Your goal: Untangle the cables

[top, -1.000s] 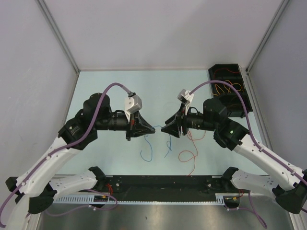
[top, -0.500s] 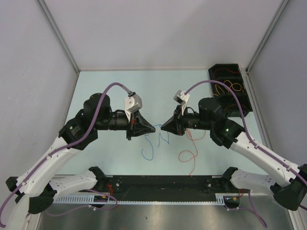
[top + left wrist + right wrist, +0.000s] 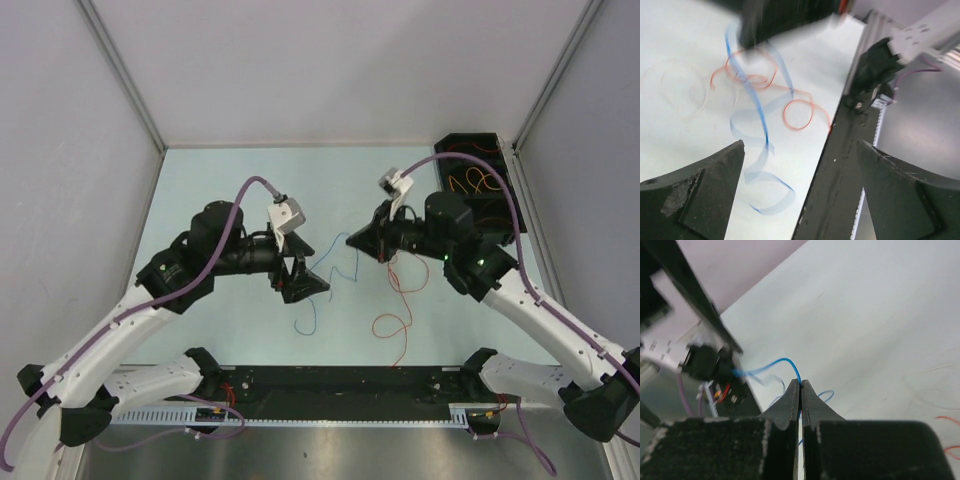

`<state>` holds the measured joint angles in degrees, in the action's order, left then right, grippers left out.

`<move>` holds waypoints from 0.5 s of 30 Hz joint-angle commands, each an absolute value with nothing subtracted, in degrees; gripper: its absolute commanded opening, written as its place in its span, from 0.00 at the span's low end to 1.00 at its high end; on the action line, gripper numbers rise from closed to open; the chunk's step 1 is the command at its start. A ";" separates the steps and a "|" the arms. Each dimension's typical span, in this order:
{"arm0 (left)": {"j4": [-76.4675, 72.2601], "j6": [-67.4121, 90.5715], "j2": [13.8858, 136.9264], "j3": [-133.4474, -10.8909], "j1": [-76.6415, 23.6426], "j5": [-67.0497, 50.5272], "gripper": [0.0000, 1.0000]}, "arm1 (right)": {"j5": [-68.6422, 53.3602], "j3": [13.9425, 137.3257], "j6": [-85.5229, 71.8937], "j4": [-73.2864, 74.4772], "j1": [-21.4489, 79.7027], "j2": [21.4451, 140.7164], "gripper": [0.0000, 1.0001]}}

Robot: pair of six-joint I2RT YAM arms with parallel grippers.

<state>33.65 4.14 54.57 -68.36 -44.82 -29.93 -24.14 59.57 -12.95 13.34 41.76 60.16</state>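
The thin, curly blue cable rises from the middle of the pale worktop, gripped by the closed right pincer. The thin, curly red cable lies just right of it. The left pincer is open beside the blue cable.

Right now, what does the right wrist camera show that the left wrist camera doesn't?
Only the right wrist view shows the right gripper pinched shut on the blue cable. Only the left wrist view shows the left gripper wide open and the red cable lying in full loops on the table. Both show the blue cable, blurred in the left one, and the pale table.
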 commanded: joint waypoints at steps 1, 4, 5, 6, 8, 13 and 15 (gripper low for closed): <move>35.32 10.61 53.80 -62.59 -44.47 -16.46 1.00 | -19.60 69.07 -15.20 11.51 32.81 62.48 0.00; 35.33 14.93 48.18 -56.71 -44.47 -7.66 1.00 | -18.02 75.31 -15.47 13.00 28.93 65.90 0.00; 35.42 15.55 46.42 -54.17 -44.47 -5.82 1.00 | -16.54 76.63 -15.82 13.44 26.39 66.87 0.00; 35.94 16.60 42.84 -53.10 -44.47 -3.02 1.00 | -16.18 79.25 -16.17 13.45 25.15 67.67 0.00; 36.47 17.40 39.57 -50.29 -44.47 -0.28 1.00 | -14.86 81.72 -17.14 13.71 21.12 70.39 0.00; 34.90 20.47 28.77 -44.04 -44.47 5.52 1.00 | -8.97 89.97 -18.02 15.38 13.55 76.01 0.00; 34.89 20.31 26.73 -44.30 -44.47 5.62 1.00 | -7.39 92.45 -19.15 15.64 9.52 79.53 0.00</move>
